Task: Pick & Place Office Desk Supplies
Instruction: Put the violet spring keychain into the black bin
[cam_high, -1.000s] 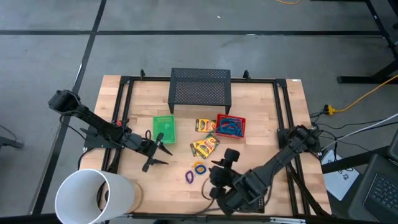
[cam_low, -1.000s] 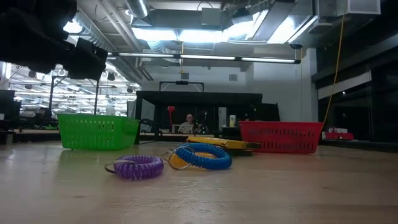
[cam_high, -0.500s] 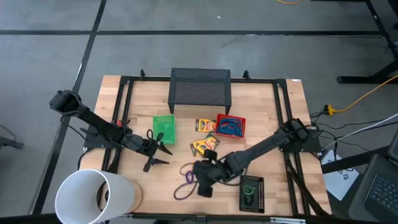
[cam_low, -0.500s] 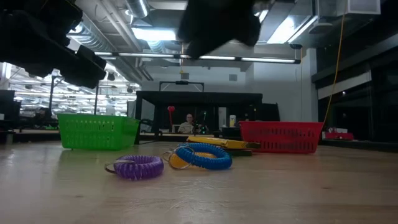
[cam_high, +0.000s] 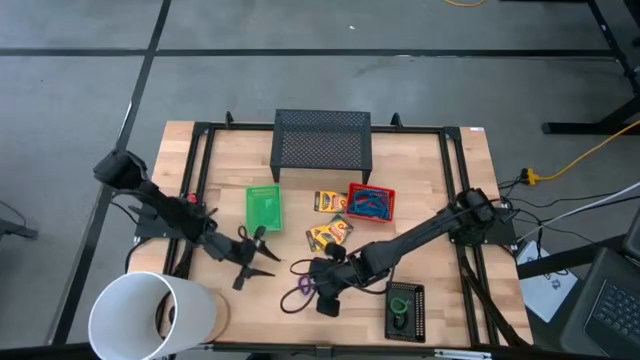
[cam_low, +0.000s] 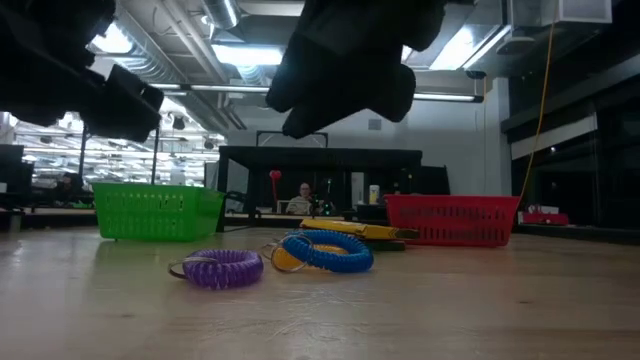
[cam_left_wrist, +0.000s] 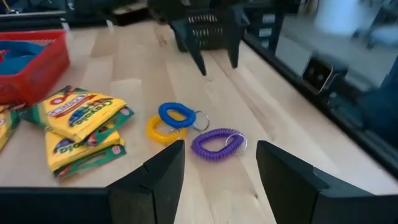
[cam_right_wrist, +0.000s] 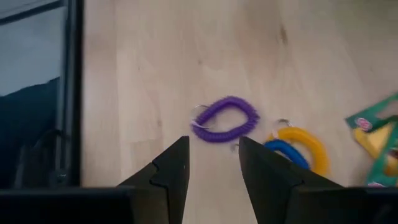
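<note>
Three coiled rings lie flat on the wood near the table's near edge: purple (cam_right_wrist: 225, 118) (cam_low: 222, 268), blue (cam_low: 328, 250) (cam_left_wrist: 176, 115) and yellow (cam_right_wrist: 300, 144) (cam_left_wrist: 160, 130). My right gripper (cam_right_wrist: 212, 168) (cam_low: 345, 70) hangs open above them, fingers pointing down, the purple ring just ahead of its tips. My left gripper (cam_left_wrist: 217, 177) (cam_high: 262, 256) is open too, low and to the left of the rings, facing them. Yellow crayon boxes (cam_high: 328, 235) (cam_left_wrist: 81, 124) lie flat beyond the rings. The blue cord bundle (cam_high: 371, 205) lies in the red tray.
A green mesh tray (cam_high: 264, 208) and a red one (cam_high: 352, 192) sit mid-table, with a second crayon box (cam_high: 331, 201) between them. A small black tray (cam_high: 404, 312) holding a green ring is near the near edge. A black mesh shelf (cam_high: 322, 140) stands at the far side, a big white cylinder (cam_high: 150, 315) at the near left corner.
My right gripper has swung from over the small black tray toward the table's left and now hangs above the rings; the tray shows uncovered. My left gripper has shifted toward the near edge and slightly right, closer to the rings. The rings have not moved.
</note>
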